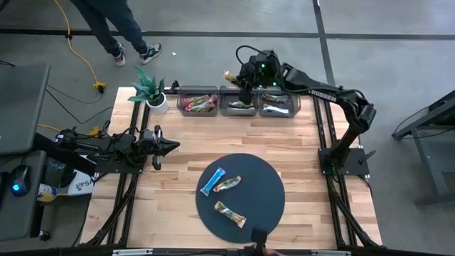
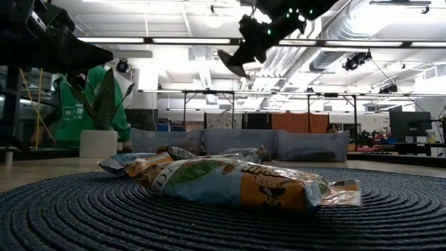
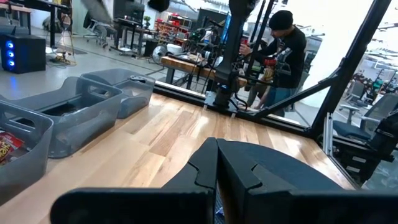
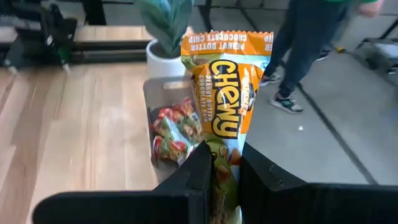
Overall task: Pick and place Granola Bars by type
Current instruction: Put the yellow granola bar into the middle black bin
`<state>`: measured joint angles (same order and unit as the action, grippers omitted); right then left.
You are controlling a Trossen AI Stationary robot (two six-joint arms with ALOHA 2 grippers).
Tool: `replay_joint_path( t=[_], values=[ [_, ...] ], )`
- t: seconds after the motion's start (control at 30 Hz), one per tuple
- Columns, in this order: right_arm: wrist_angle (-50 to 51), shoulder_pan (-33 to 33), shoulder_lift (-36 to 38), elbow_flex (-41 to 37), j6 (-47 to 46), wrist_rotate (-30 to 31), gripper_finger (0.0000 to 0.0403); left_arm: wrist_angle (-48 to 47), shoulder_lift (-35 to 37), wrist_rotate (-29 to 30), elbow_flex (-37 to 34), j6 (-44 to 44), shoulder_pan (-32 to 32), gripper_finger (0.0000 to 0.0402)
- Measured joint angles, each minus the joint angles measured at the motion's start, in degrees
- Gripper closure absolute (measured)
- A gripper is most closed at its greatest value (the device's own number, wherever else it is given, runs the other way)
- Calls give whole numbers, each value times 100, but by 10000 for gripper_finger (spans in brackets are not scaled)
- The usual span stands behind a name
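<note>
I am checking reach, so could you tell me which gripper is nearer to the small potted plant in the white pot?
Left. The left gripper sits just below the potted plant; the right gripper hangs farther off, over the clear bins.

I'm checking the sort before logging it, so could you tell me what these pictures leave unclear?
- Middle bin: contents partly covered by the right gripper in the high view.
- Right bin: bar types too small there.
- Held bar: lower end hidden between the fingers, right wrist view.
</note>
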<state>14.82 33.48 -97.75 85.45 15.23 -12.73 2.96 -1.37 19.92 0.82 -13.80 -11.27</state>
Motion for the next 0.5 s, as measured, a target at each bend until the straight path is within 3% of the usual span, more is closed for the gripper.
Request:
replay_joint_path(
  t=[0.33, 0.5],
  values=[
    [2, 491, -1067, -2, 390, -766, 360, -2, 0, 2, -2, 0, 0, 400],
    [36, 589, -1514, -2, 434, -755, 359, -1, 2, 3, -2, 0, 0, 400]
  ],
)
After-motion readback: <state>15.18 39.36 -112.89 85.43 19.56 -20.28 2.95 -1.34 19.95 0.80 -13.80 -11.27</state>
